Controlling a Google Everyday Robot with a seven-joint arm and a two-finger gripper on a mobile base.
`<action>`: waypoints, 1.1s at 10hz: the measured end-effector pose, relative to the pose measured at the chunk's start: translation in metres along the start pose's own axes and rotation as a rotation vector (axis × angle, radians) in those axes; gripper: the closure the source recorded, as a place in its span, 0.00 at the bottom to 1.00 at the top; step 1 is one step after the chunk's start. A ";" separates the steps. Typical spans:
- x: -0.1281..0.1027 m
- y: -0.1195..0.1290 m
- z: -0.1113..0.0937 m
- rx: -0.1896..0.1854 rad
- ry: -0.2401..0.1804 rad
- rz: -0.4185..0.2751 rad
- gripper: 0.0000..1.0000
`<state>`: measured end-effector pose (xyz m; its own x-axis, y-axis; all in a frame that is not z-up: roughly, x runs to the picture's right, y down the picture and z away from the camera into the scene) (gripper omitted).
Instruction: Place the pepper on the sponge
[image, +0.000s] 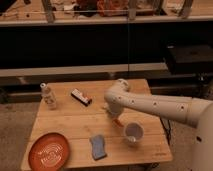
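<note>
The pepper (118, 122) shows as a small orange-red tip in the closed gripper (115, 117), low over the middle of the wooden table (75, 120), just left of the white cup (133, 132). The blue-grey sponge (98, 147) lies nearer the front edge, apart from the pepper, and the orange plate (49, 151) sits to its left.

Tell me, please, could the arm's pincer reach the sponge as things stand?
Probably yes: the pincer, shut on the pepper, hangs above bare table just beyond the sponge, and the cup stands off to one side, so nothing seems to block the way.
</note>
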<state>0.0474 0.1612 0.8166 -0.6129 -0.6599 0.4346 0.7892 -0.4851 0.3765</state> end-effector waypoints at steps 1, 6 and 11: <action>-0.001 -0.001 0.000 0.002 -0.001 0.000 1.00; -0.001 -0.014 0.001 0.008 -0.006 -0.017 1.00; -0.002 -0.019 0.001 0.015 -0.009 -0.021 1.00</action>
<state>0.0333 0.1724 0.8097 -0.6297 -0.6446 0.4336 0.7756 -0.4898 0.3982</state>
